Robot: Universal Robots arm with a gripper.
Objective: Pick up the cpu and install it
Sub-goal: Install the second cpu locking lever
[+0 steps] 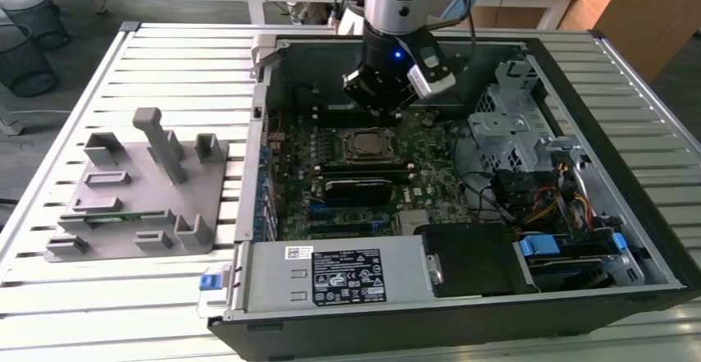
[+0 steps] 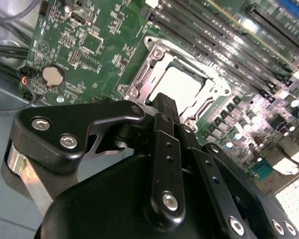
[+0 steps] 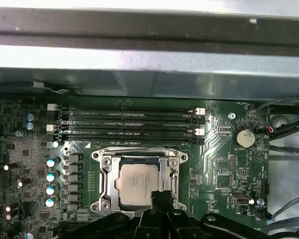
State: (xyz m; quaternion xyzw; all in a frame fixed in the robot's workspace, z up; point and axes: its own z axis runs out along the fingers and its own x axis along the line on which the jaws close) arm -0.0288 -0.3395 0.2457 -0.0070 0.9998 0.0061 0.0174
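Observation:
The cpu (image 1: 365, 144) is a small square chip with a silver-grey top. It lies flat inside the metal socket frame (image 3: 103, 172) on the green motherboard (image 1: 432, 173) of an open computer case. In both wrist views the cpu (image 3: 138, 181) (image 2: 178, 85) shows just past my fingertips. My gripper (image 1: 382, 112) hangs above the board just behind the socket. Its black fingers (image 3: 162, 199) (image 2: 164, 107) are drawn together, shut, with nothing between them. The fingertip covers one edge of the chip in the first wrist view.
Empty memory slots (image 3: 127, 124) run beside the socket, towards the case wall (image 1: 328, 43). A drive cage (image 1: 510, 124), cables (image 1: 547, 206) and a power supply (image 1: 328, 273) crowd the case. A grey holder fixture (image 1: 143, 190) stands on the slatted table at the exterior view's left.

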